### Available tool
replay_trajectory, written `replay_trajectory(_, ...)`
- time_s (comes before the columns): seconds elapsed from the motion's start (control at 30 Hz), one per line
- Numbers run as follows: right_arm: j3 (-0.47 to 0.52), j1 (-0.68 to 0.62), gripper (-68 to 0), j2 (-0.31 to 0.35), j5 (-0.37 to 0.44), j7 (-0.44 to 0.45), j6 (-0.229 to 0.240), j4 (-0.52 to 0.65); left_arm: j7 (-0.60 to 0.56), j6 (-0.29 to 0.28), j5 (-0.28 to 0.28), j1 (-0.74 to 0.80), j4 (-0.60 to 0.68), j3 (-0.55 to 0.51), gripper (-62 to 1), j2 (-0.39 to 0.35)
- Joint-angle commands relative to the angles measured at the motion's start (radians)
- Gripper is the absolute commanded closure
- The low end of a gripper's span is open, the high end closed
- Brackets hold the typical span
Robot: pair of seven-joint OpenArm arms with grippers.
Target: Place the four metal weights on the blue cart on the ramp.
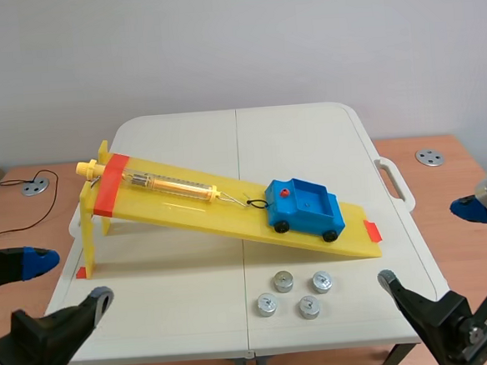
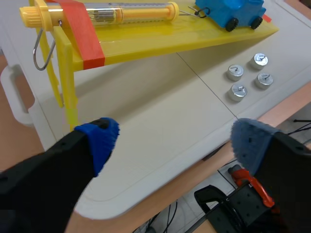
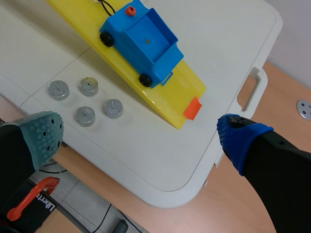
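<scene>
Scene view: the left gripper [image 1: 66,278] and right gripper [image 1: 428,245] are being held released, grasping nothing, off the near corners of the table [image 1: 307,136], while four weights [image 1: 282,281] are being shown clustered on it just before the ramp [image 1: 229,218], on whose low end the cart [image 1: 305,207] is being borne.

White folding table [image 1: 308,144] amid brown wooden surface [image 1: 451,226] with round grey disc [image 1: 430,157]

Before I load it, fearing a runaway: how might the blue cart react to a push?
On wheels on the sloped ramp, the blue cart likely rolls easily. Its cord to the spring scale probably checks it. Seemingly light plastic.
</scene>
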Motion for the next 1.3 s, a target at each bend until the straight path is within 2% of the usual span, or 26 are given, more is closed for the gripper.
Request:
replay_trajectory(0.0, 0.035, 0.031, -66.1, 0.016, 0.048, 0.093, -0.008, 0.028, -0.117, -0.025, -0.074, 0.027, 0.076, -0.013, -37.4, 0.023)
replay_trajectory(0.07, 0.035, 0.031, -66.1, 0.016, 0.048, 0.089, -0.007, 0.028, -0.111, -0.025, -0.074, 0.027, 0.076, -0.013, -32.0, 0.037)
replay_trajectory(0.17, 0.035, 0.033, -66.1, 0.016, 0.048, 0.089, -0.006, 0.028, -0.102, -0.025, -0.074, 0.027, 0.076, -0.013, -27.5, 0.057)
replay_trajectory(0.3, 0.032, 0.046, -65.9, 0.013, 0.048, 0.067, 0.017, 0.028, -0.096, -0.025, -0.074, 0.027, 0.076, -0.013, -20.0, 0.077)
replay_trajectory(0.53, -0.046, 0.117, -65.9, 0.011, 0.048, 0.011, 0.016, 0.002, -0.096, -0.024, -0.074, 0.027, 0.062, -0.013, -5.9, 0.097)
replay_trajectory(0.73, -0.136, 0.185, -65.1, 0.01, 0.048, -0.007, 0.015, -0.053, -0.047, -0.018, -0.074, 0.01, 0.062, -0.013, -5.1, 0.13)
replay_trajectory(0.93, -0.198, 0.249, -48.8, -0.026, 0.047, -0.08, 0.016, -0.084, -0.043, -0.018, -0.074, -0.006, 0.062, -0.013, -5.1, 0.159)
replay_trajectory(1.03, -0.228, 0.28, -43.1, -0.051, 0.044, -0.11, 0.016, -0.106, -0.043, -0.018, -0.074, -0.006, 0.062, -0.013, -5.1, 0.161)
replay_trajectory(1.27, -0.307, 0.381, -42.2, -0.111, 0.041, -0.126, 0.016, -0.207, -0.043, -0.018, -0.074, -0.006, 0.062, -0.013, -5.1, 0.16)
